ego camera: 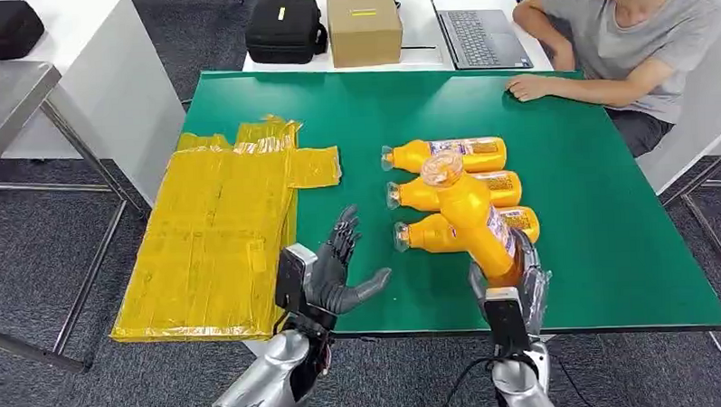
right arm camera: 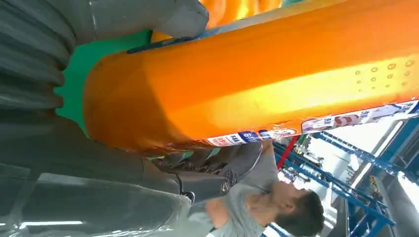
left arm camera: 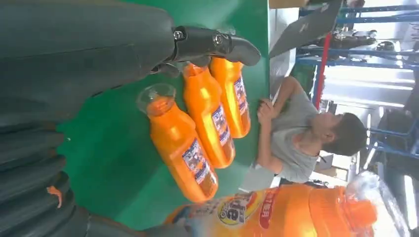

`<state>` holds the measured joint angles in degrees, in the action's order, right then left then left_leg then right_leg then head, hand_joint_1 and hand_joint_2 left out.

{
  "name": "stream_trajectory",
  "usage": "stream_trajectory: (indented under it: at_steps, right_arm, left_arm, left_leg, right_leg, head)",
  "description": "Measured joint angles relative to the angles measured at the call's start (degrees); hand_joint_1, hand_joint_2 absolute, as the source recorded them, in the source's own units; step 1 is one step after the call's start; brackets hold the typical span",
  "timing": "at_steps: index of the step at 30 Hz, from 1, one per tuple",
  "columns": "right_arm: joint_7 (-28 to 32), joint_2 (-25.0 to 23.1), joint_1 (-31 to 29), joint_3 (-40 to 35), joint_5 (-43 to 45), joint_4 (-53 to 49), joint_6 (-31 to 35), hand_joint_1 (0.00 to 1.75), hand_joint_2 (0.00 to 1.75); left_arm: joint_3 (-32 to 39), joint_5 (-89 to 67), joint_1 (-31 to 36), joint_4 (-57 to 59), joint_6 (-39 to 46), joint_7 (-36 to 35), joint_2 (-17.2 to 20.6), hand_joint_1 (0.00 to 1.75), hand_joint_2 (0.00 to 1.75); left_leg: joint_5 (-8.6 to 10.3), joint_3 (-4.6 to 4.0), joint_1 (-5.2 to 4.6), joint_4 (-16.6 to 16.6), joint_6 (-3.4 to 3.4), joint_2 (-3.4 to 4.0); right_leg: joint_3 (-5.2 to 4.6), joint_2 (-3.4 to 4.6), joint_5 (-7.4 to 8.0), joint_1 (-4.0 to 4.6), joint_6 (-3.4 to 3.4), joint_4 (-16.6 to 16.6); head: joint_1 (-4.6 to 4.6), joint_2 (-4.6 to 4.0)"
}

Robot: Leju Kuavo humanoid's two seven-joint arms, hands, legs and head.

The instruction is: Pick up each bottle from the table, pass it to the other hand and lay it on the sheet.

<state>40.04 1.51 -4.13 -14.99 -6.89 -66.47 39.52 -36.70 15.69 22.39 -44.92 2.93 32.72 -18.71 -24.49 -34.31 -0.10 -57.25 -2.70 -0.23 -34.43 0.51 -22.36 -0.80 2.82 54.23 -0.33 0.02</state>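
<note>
The right hand [ego camera: 515,284] is gripping a bottle [ego camera: 470,215] by its lower body, holding it above the near edge of the green table [ego camera: 611,213] with the clear cap tilted up and toward the left hand. In the right wrist view the fingers [right arm camera: 217,173] and thumb [right arm camera: 148,17] are wrapping around the orange body [right arm camera: 257,79] from opposite sides.

The left hand [ego camera: 337,272] is waiting beside it with palm facing the bottle, fingers spread and thumb sticking out, holding nothing. A gap of bare green is lying between the two hands.

Three more bottles are lying on their sides on the table just beyond the held one, caps pointing toward the sheet: the far bottle [ego camera: 446,153], the middle bottle [ego camera: 411,194] and the near bottle [ego camera: 426,235]. They are lying side by side, touching or nearly so, and the held bottle is overlapping the middle and near ones in the head view.

The yellow sheet [ego camera: 218,231] is covering the table's left side and hanging over its left edge, crinkled at its far end. Nothing is lying on it.

A person [ego camera: 632,40] in a grey shirt is sitting at the far right corner, one hand [ego camera: 527,87] resting on the table. Behind the table a laptop [ego camera: 482,36], a cardboard box [ego camera: 363,27] and a black case [ego camera: 284,30] are sitting on a white desk.
</note>
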Motion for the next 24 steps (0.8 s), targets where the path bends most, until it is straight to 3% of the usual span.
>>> stream_trajectory:
  at_steps: [7, 24]
  right_arm:
    - [0.0, -1.4, -0.6, -1.1, -0.3, 0.0, 0.0, 1.75, 1.75]
    - [0.0, -3.5, -0.8, -2.6, -2.4, 0.1, 0.0, 1.75, 1.75]
  left_arm:
    - [-1.7, 0.5, 0.2, 1.0, -2.7, -3.0, -0.9, 0.00, 1.75]
    - [-3.1, 1.6, 1.7, 3.3, -1.9, -2.7, -1.9, 0.00, 1.75]
  left_leg:
    - [0.00, -0.02, 0.00, 0.0, 0.00, -0.01]
    - [0.01, -0.04, 0.00, 0.0, 0.01, -0.01]
  right_leg:
    - [-0.01, -0.01, 0.00, -0.01, 0.00, 0.0]
    - [-0.04, -0.01, 0.00, -0.01, 0.00, 0.0]
  head:
    - [0.04, 0.00]
    - [0.00, 0.00]
